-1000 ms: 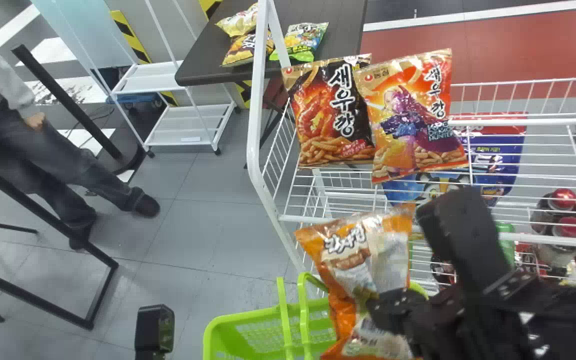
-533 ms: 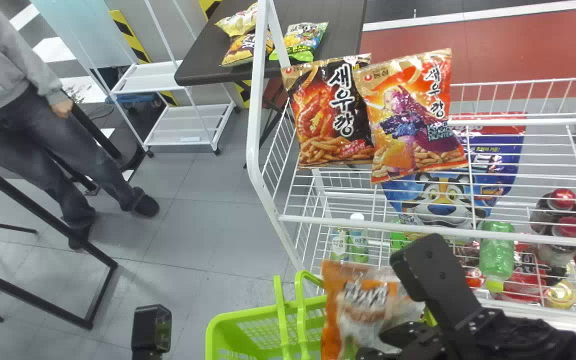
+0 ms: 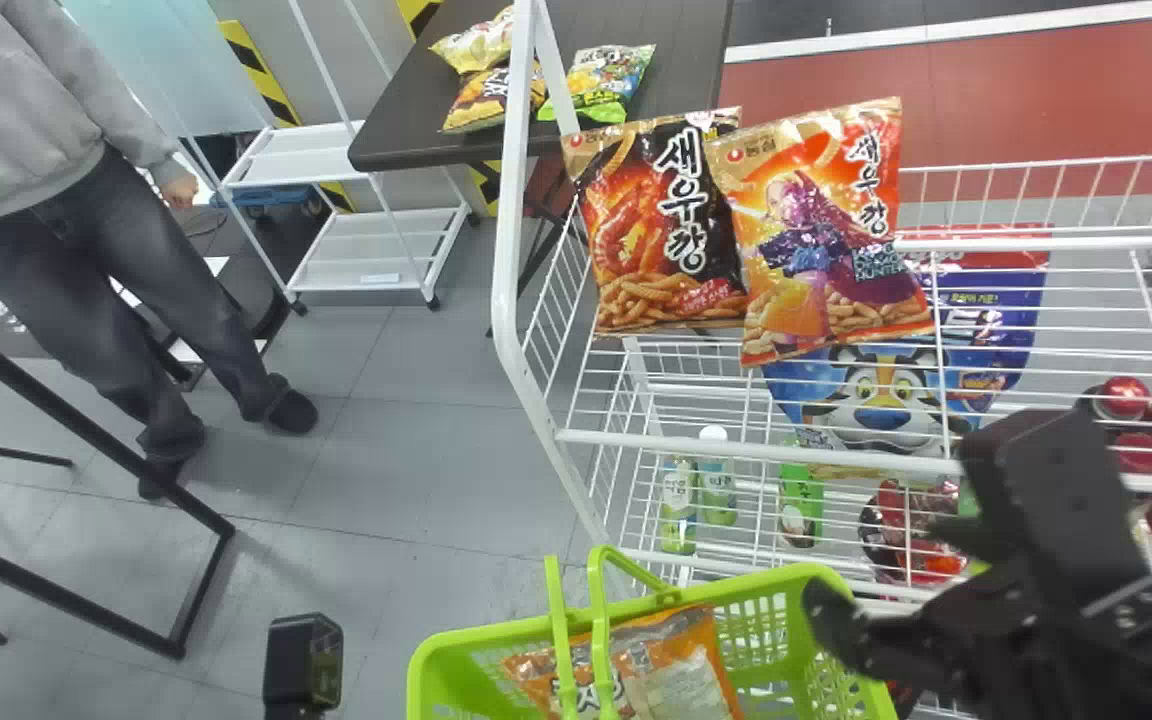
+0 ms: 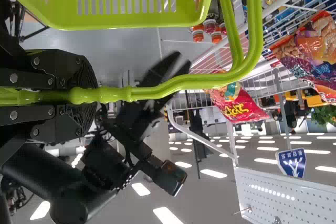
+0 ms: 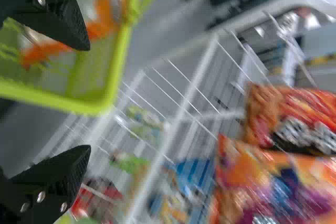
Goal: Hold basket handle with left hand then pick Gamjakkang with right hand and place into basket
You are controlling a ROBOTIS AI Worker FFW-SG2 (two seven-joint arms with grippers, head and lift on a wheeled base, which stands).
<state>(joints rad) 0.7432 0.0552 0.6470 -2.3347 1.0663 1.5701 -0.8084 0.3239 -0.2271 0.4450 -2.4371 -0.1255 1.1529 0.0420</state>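
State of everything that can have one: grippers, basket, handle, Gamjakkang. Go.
Left gripper: closed on the handle
Right gripper: open, holding nothing
Basket: upright, Gamjakkang inside
Handle: raised
Gamjakkang: released, lying in the basket
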